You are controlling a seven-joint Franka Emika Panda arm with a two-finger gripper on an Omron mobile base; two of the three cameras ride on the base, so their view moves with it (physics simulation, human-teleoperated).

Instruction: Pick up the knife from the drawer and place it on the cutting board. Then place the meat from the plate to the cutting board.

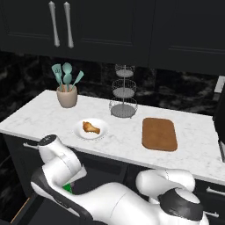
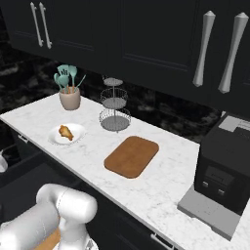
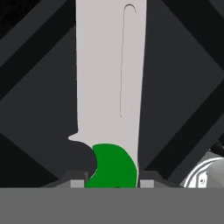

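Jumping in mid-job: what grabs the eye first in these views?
The hand view: the knife lies right under the gripper, its pale blade running up the picture and its green handle between the fingertips. On the white counter, the reddish-brown cutting board lies bare, right of the plate that holds the meat.

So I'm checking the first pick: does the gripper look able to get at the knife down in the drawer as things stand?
Probably yes. In the hand view the knife lies directly ahead, its green handle between the gripper fingertips with nothing over it. The left base view shows the arm reaching down into the open drawer. Whether the fingers already grip is unclear.
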